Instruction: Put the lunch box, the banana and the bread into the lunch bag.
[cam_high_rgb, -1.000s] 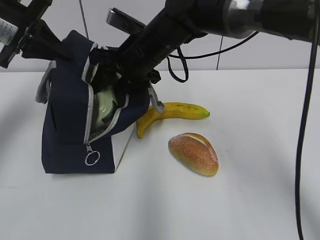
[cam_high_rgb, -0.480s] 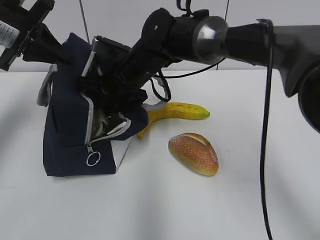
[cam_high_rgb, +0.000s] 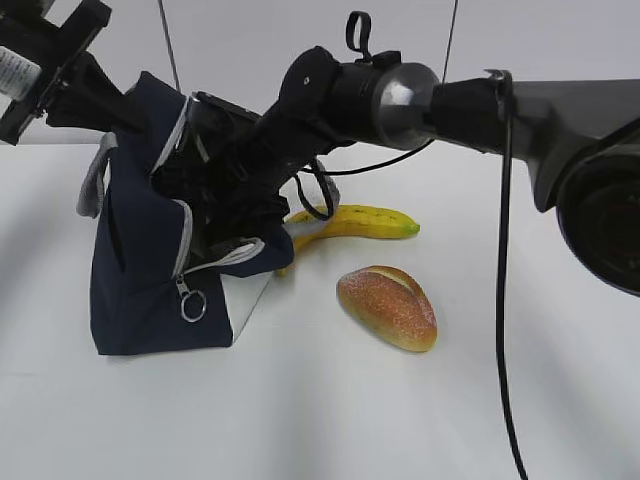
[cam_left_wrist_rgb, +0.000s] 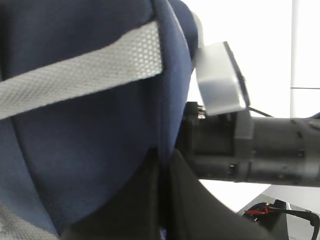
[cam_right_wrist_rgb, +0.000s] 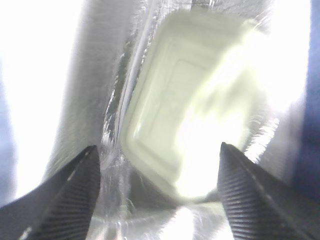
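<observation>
Deeper now goes the right arm (cam_high_rgb: 330, 110) into the bag (cam_high_rgb: 140, 290), further than a second ago, and the pale green lid that showed through the zip opening from outside is hidden behind the arm. Inside the bag, the box (cam_right_wrist_rgb: 192, 95) is lying lid-up against the shiny silver lining, seen from the right wrist view. The right gripper (cam_right_wrist_rgb: 159, 172) is hovering just above it with its fingers (cam_right_wrist_rgb: 75, 190) spread wide, one on either side of the box and touching nothing. At the bag's top rear edge, the left gripper (cam_high_rgb: 95, 85) is pinching the navy fabric; in the left wrist view the dark fingers (cam_left_wrist_rgb: 135, 200) are pressed together on a fold of that fabric, with a grey strap (cam_left_wrist_rgb: 80, 82) crossing the panel above them. The bag is standing on the table (cam_high_rgb: 400, 420), leaning a little, its ring pull (cam_high_rgb: 193, 305) hanging at the front. Just to the right of the bag, the banana (cam_high_rgb: 355, 222) is lying with one end tucked behind the bag's corner. Further right of the bag and nearer the camera, the bread (cam_high_rgb: 388, 306) is resting alone on the table, apart from the banana.
</observation>
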